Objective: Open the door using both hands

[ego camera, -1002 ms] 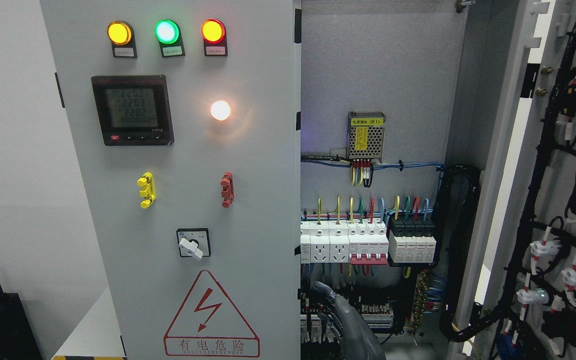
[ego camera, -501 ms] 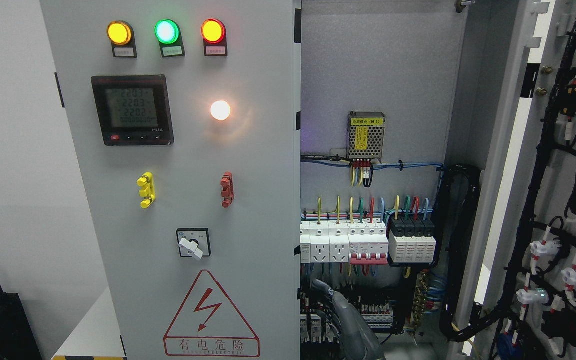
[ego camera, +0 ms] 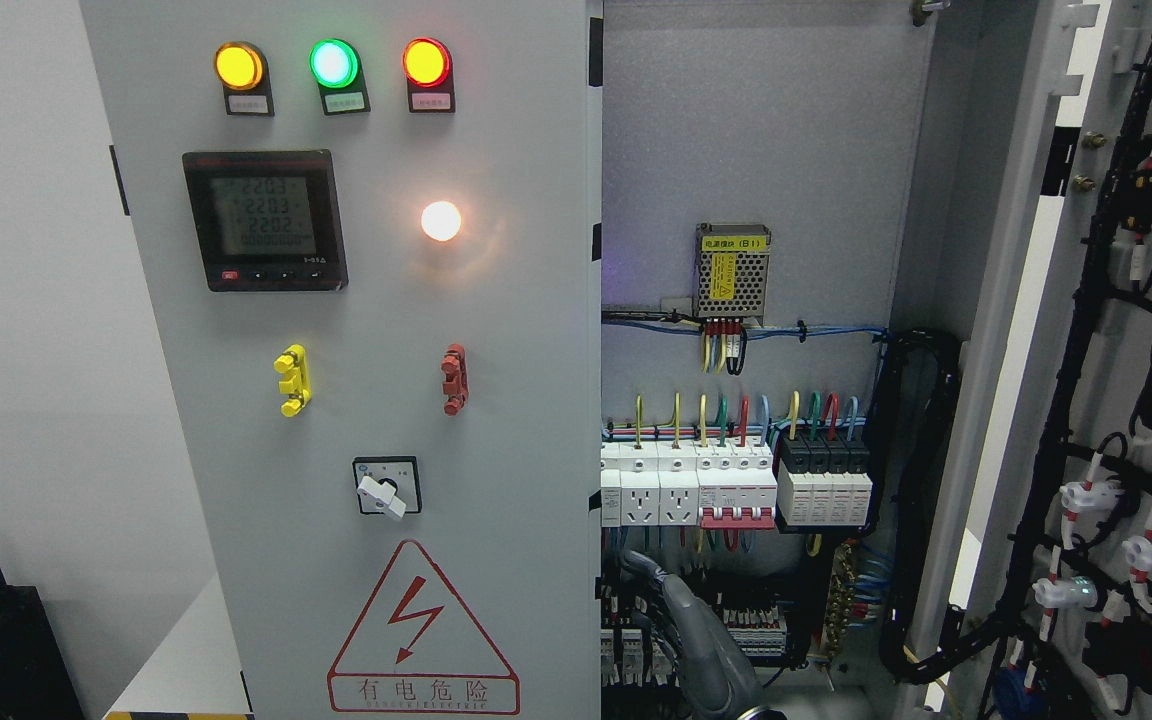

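Electrical cabinet seen from the head camera. The left door [ego camera: 356,400] was closed, its free right edge running vertically at mid-frame. The right door [ego camera: 1116,400] stood swung wide open at the picture's right, wiring harness on its inner face, leaving the cabinet interior [ego camera: 756,150] exposed between the two. A grey hand [ego camera: 696,630] rose from the bottom edge just right of the left door's edge, in front of the lower terminal blocks; whether its fingers were spread or curled could not be told.
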`<action>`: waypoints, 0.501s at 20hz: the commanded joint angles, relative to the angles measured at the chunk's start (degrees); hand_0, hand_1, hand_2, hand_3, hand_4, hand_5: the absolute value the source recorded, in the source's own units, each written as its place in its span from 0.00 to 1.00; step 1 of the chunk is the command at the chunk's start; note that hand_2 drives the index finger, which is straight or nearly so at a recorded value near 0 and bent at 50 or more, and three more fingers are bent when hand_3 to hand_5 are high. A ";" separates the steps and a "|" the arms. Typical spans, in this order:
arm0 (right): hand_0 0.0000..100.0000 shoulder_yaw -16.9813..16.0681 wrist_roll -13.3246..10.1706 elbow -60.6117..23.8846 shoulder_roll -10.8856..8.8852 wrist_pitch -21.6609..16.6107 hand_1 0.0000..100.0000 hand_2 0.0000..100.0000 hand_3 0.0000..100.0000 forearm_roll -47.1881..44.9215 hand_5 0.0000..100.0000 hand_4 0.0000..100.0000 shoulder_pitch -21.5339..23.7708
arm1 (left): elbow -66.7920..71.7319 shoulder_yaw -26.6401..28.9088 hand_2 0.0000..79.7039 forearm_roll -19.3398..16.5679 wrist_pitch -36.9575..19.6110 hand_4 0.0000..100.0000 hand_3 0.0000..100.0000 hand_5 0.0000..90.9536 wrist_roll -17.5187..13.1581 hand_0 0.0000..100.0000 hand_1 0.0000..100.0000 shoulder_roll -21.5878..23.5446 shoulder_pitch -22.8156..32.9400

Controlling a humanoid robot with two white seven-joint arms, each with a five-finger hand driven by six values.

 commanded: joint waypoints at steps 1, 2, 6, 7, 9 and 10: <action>0.11 0.10 0.09 0.68 0.01 0.03 0.00 0.00 0.00 -0.55 0.00 0.00 -0.90 | -1.32 -0.70 0.00 -0.01 0.01 0.03 0.00 0.00 0.02 0.00 0.00 0.00 0.00; 0.11 0.10 0.09 0.77 0.01 0.03 0.00 0.00 0.00 -0.55 0.00 0.00 -1.08 | -1.32 -0.70 0.00 -0.01 0.01 0.03 0.00 0.00 0.02 0.00 0.00 0.00 0.00; 0.11 0.10 0.09 1.20 0.01 0.20 0.00 0.00 0.00 -2.05 0.00 0.00 -1.87 | -1.32 -0.70 0.00 -0.01 0.01 0.03 0.00 0.00 0.02 0.00 0.00 0.00 0.00; 0.11 0.10 0.09 1.21 0.01 0.21 0.00 0.00 0.00 -2.05 0.00 0.00 -1.87 | -1.32 -0.70 0.00 -0.01 0.01 0.03 0.00 0.00 0.02 0.00 0.00 0.00 0.00; 0.11 0.19 0.18 1.12 0.01 0.21 0.00 0.00 0.00 -2.14 0.00 0.00 -1.87 | -1.32 -0.70 0.00 -0.01 0.01 0.03 0.00 0.00 0.02 0.00 0.00 0.00 0.00; 0.11 0.28 0.18 1.12 0.01 0.29 0.00 0.00 0.00 -2.14 0.00 0.00 -1.87 | -1.32 -0.70 0.00 -0.01 0.01 0.03 0.00 0.00 0.02 0.00 0.00 0.00 0.00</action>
